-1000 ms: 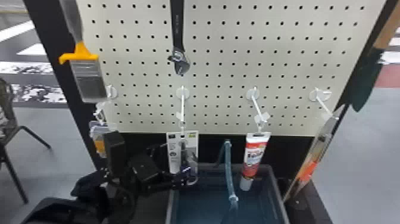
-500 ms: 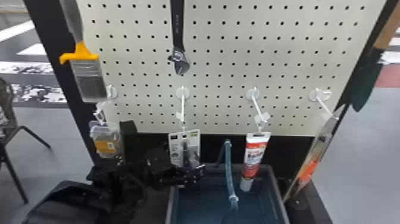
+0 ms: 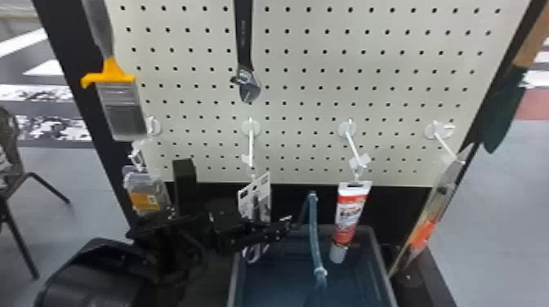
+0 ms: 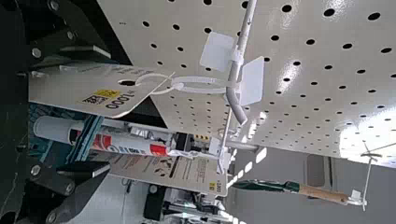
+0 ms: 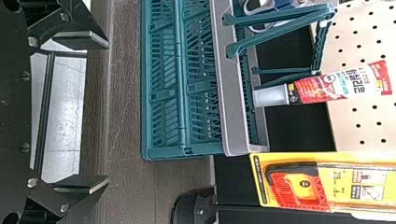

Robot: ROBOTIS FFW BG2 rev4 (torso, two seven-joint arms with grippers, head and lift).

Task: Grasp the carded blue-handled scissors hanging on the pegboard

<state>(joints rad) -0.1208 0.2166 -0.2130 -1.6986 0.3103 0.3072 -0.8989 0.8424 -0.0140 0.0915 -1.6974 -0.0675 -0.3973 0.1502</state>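
Observation:
My left gripper (image 3: 269,232) is in front of the carded scissors (image 3: 254,200) in the head view, and covers their middle. Pale handle loops (image 3: 254,254) show below it, and the card hangs at an angle from the second hook. In the left wrist view the card (image 4: 84,88) reaches in between the parted fingers of the left gripper (image 4: 100,111), closer to one finger, its ring still on the hook. The right wrist view has the right gripper (image 5: 103,112) standing open with nothing between its fingers, away from the scissors' handles (image 5: 275,7).
A red-and-white tube (image 3: 350,216) hangs right of the scissors, a flat carded item (image 3: 429,220) farther right. Left are a small orange-labelled pack (image 3: 145,196) and a paintbrush (image 3: 122,110). A basket (image 3: 378,261) stands below, its handle (image 3: 313,232) raised.
The left gripper has moved to the right across the card, rising slightly. The card has turned from facing the head camera to an angled position.

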